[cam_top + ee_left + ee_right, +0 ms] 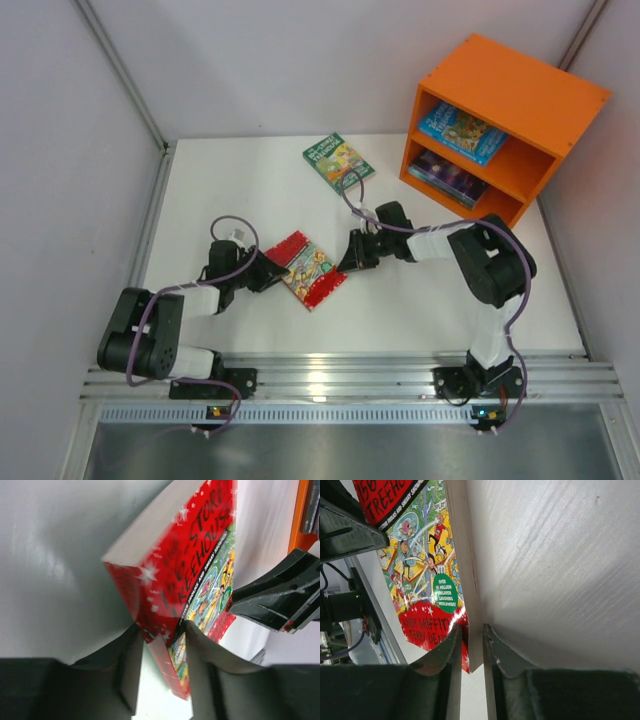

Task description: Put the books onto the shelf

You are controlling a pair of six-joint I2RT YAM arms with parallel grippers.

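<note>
A red book (311,270) lies mid-table between my two grippers. My right gripper (352,258) (472,630) is shut on its page edge, one finger on the cover and the other underneath. Partway along the spine my left gripper (272,275) (162,630) straddles the red book (195,560). Its right finger (200,660) rests on the cover, and a gap shows at the left finger (127,665). A green book (338,160) lies flat farther back. The orange shelf (520,85) stands at the back right, with a bright blue book (460,130) in the upper compartment and a dark purple book (448,177) in the lower.
Grey walls close in the table on the left, back and right. An aluminium rail (340,380) runs along the near edge by the arm bases. The right gripper's body (280,600) shows in the left wrist view, close to the book's far corner.
</note>
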